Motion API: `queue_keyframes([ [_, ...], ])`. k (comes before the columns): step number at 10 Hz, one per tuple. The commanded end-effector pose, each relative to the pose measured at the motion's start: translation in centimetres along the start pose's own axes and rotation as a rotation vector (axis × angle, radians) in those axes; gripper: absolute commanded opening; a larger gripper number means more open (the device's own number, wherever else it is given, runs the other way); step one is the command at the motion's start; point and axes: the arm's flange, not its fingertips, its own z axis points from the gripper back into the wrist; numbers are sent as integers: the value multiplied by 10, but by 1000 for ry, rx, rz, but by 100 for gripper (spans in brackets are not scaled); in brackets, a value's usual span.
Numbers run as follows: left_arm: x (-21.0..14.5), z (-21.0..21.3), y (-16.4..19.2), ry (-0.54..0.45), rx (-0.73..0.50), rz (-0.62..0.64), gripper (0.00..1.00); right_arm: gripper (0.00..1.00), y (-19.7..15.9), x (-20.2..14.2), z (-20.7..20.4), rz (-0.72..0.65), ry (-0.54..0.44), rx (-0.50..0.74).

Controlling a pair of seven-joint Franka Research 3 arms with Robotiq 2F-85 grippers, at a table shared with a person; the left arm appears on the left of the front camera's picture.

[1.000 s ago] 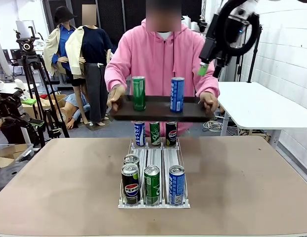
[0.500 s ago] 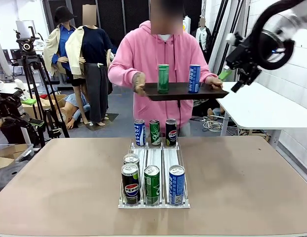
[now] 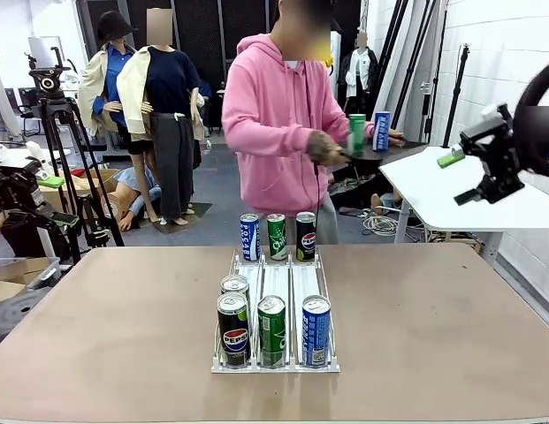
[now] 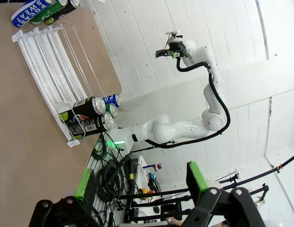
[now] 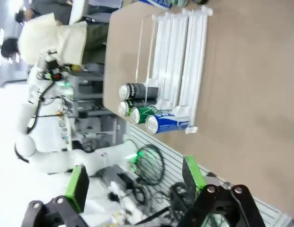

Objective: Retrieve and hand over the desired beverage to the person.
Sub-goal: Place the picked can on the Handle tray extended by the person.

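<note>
The person [image 3: 274, 115] in a pink hoodie stands at the far side, turned to the right, holding a dark tray [image 3: 400, 147] with a green can [image 3: 357, 134] and a blue can [image 3: 381, 131] on it. On the brown table a white wire rack [image 3: 276, 283] holds beverage cans: blue [image 3: 249, 237], green [image 3: 277, 237] and black [image 3: 306, 235] at the back, a black Pepsi [image 3: 232, 329], green [image 3: 271, 329] and blue [image 3: 316, 329] at the front. My right gripper [image 3: 460, 177] hangs open and empty at the right edge, high above the table. My left gripper [image 4: 139, 189] is open and empty.
A white side table [image 3: 460, 190] stands to the right, under the tray's end. In the right wrist view the rack [image 5: 177, 52] lies far below, with front cans [image 5: 158, 123] near the table edge. Tripods and boxes [image 3: 53, 132] stand at the left.
The person has turned right and carried the tray with both cans toward the side table. My right arm has swung down and to the right, still open.
</note>
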Motion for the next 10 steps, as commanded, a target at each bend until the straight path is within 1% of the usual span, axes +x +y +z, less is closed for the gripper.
queue_keyframes([
  [1,-1,-2,-1,-5,7,1,100,100,-25,-19,-6,-34,-42,169],
  [4,-1,-2,-1,-5,7,1,100,100,-61,-35,0,-64,-78,344],
  [5,-1,-2,-1,-5,7,1,100,100,-70,-35,1,-75,-88,375],
  [6,-1,-2,-1,-5,7,1,100,100,-75,-36,3,-84,-95,381],
  [7,-1,-2,-1,-5,7,1,100,100,-74,-34,5,-66,-70,385],
  [8,-1,-2,-1,-5,7,1,100,100,-69,-37,3,-96,-88,343],
  [10,-1,-2,-1,-5,7,1,100,100,-69,-37,3,-96,-88,343],
])
